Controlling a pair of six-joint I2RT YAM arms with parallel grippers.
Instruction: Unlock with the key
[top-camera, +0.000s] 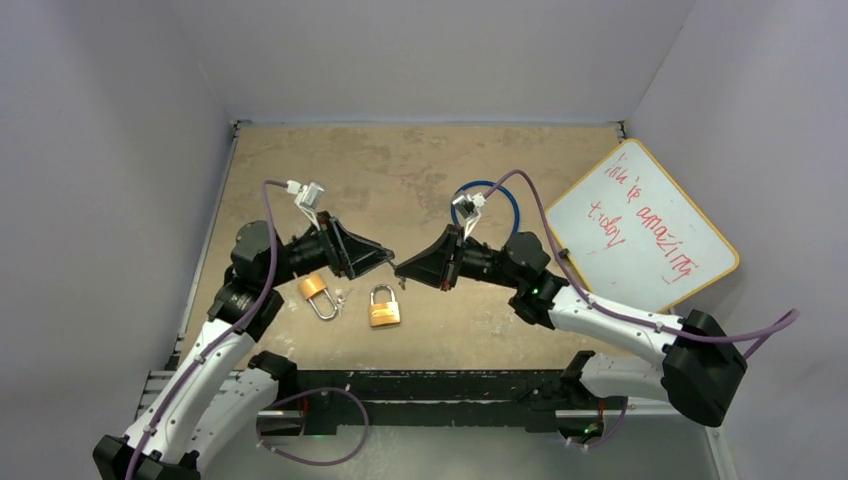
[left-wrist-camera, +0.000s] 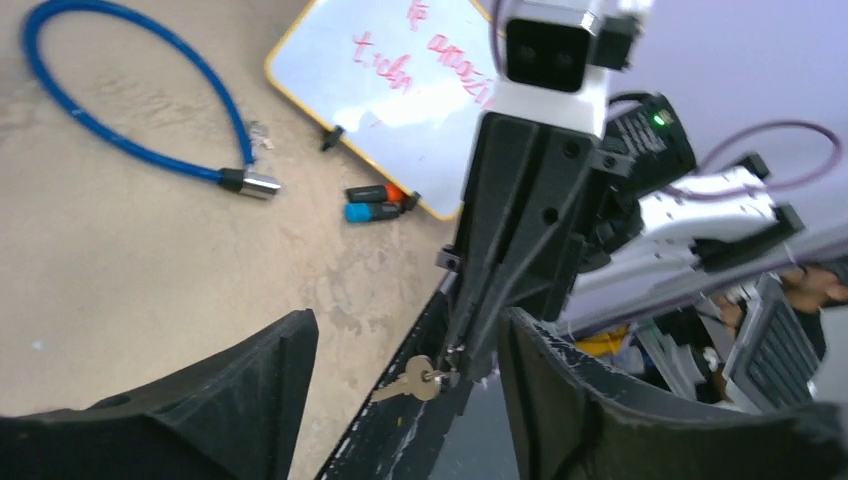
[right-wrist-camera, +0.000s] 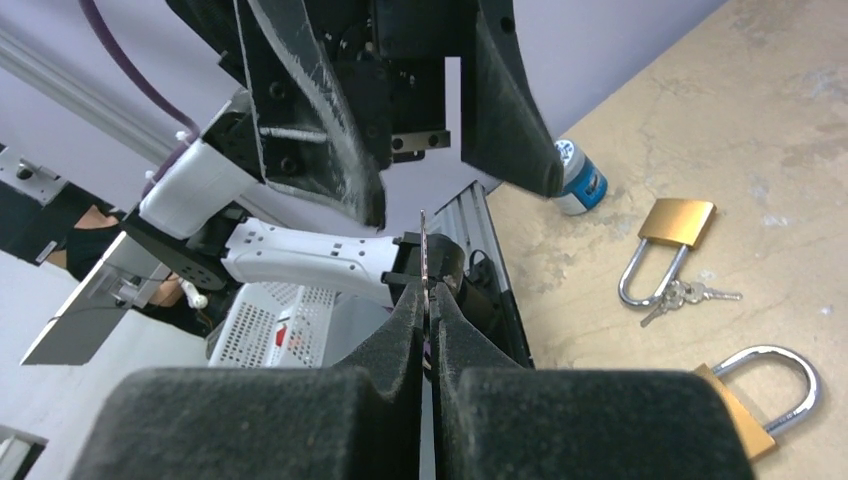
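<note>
Above the middle of your table (top-camera: 450, 170), the two arms meet nose to nose. Your right gripper (right-wrist-camera: 425, 300) is pinched tight on a small brass key (right-wrist-camera: 424, 250), blade pointing up out of its pads. Your left gripper (left-wrist-camera: 405, 325) faces it with its jaws spread wide and nothing in their grip. From the left wrist camera, the key (left-wrist-camera: 412, 381) sits in the gap between those spread fingers, touching neither. On the table beneath them lie two brass padlocks. One padlock (top-camera: 384, 308) is directly under the meeting point. The other padlock (top-camera: 313, 288) is just to its left, with a small bunch of keys (right-wrist-camera: 690, 295) beside its shackle. A blue cable lock (left-wrist-camera: 250, 181) and a whiteboard (top-camera: 640, 225) with red writing lie farther back on the right.
</note>
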